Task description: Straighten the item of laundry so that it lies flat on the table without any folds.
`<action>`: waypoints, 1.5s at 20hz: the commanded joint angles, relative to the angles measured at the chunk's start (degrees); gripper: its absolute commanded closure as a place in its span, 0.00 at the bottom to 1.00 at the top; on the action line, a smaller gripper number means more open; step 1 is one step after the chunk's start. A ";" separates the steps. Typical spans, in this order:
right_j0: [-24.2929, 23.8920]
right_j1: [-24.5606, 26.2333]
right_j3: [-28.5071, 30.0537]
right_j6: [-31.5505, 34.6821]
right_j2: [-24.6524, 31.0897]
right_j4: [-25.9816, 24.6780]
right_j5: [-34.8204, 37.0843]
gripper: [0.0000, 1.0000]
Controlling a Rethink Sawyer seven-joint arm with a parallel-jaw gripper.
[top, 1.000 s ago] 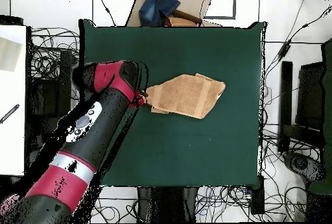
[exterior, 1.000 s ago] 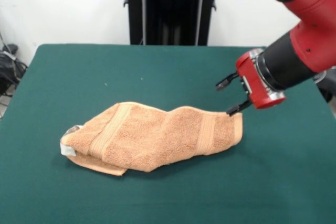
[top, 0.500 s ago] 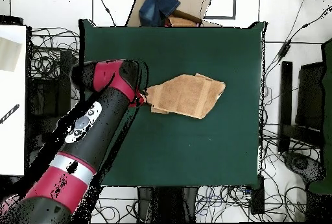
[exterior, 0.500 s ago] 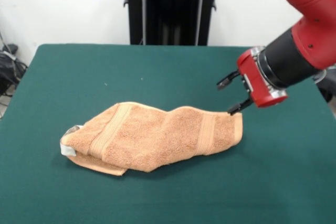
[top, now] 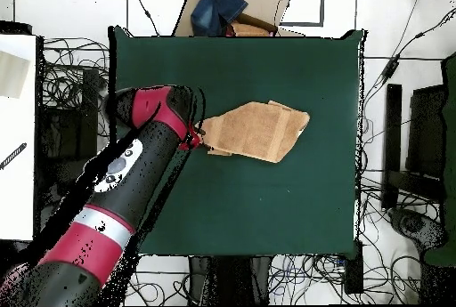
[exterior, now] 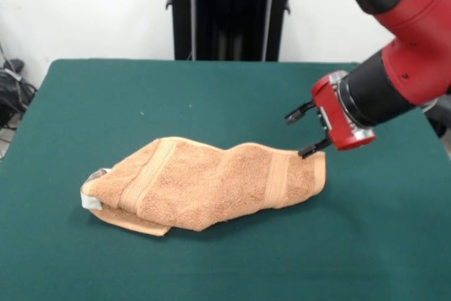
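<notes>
Hovering above towel (exterior: 211, 185) edge w/ open claw (exterior: 303, 132); table (exterior: 211, 89) roomy.

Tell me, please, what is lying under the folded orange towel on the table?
Only the green table shows around the towel. At its left end a lower layer of the same towel and a white tag stick out. Whatever else lies beneath is covered.

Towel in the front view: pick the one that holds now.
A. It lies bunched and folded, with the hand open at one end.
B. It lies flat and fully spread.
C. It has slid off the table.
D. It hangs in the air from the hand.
A: the towel lies rumpled and folded over on the table, and the hand is open at the towel's end corner.
</notes>
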 commanded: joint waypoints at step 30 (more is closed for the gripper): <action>5.61 2.95 2.36 24.80 3.38 5.95 -1.44 0.00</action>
